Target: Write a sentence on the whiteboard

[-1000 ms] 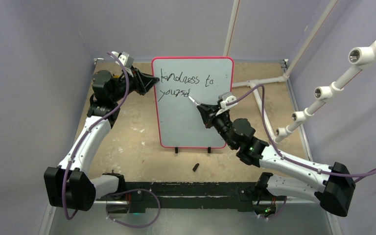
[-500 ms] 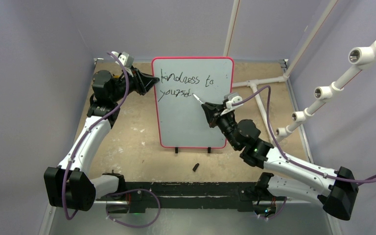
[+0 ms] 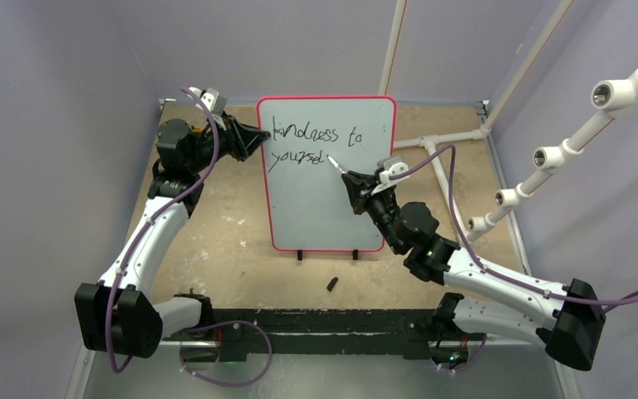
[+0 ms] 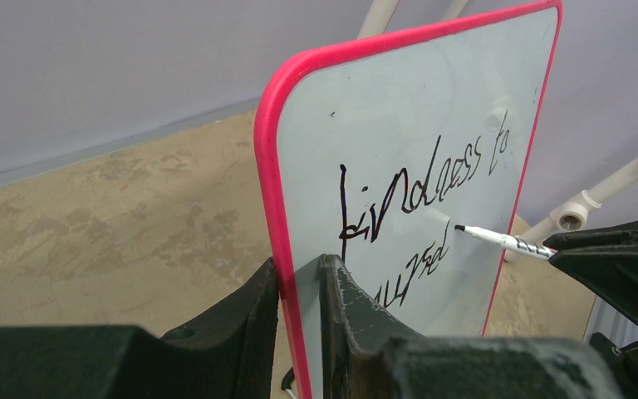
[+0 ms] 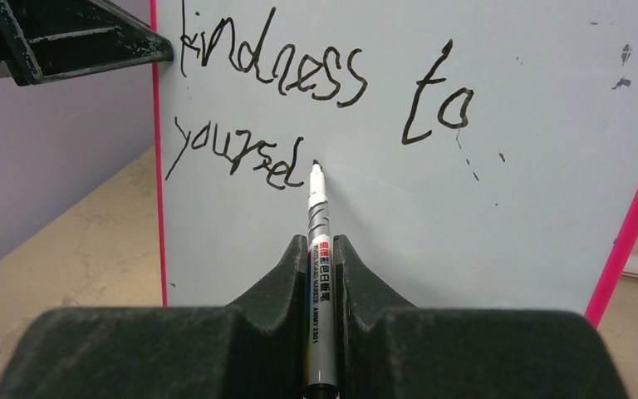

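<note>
– Since a second ago the right tool (image 5: 320, 249) has carried its white marker (image 5: 316, 208) slightly rightward; the tip sits just past "yoursel".
– Grips?
– It is clenched on the marker. The left tool (image 4: 299, 270) pinches the left rim of the upright grey-white whiteboard (image 3: 324, 208), which stands mid-worktop (image 3: 216, 237) with its black handwritten sentence (image 5: 299, 91) unfinished.

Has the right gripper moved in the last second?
Yes: the right gripper and its marker shifted slightly right and up the whiteboard, closer to the end of the sentence.
</note>
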`<state>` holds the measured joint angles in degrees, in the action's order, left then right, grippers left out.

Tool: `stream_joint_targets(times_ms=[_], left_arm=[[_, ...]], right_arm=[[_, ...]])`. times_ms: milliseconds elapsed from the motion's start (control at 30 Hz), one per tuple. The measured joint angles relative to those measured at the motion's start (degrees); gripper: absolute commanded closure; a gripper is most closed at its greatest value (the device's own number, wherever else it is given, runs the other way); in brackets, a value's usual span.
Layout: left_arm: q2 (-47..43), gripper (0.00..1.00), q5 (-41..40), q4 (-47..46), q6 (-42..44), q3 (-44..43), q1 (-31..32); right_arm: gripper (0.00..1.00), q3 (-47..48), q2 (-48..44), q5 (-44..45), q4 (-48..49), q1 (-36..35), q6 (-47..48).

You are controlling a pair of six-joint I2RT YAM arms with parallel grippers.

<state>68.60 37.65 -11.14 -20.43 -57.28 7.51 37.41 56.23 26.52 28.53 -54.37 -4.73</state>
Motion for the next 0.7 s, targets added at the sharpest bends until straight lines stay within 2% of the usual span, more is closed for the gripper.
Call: stream_joint_targets(times_ms=[700], left_arm=[[0.0, 1.0, 0.07, 0.0, 0.0, 0.0, 0.0]], right_arm=[[1.0, 0.94, 0.57, -0.61, 0.0, 0.04, 2.14]])
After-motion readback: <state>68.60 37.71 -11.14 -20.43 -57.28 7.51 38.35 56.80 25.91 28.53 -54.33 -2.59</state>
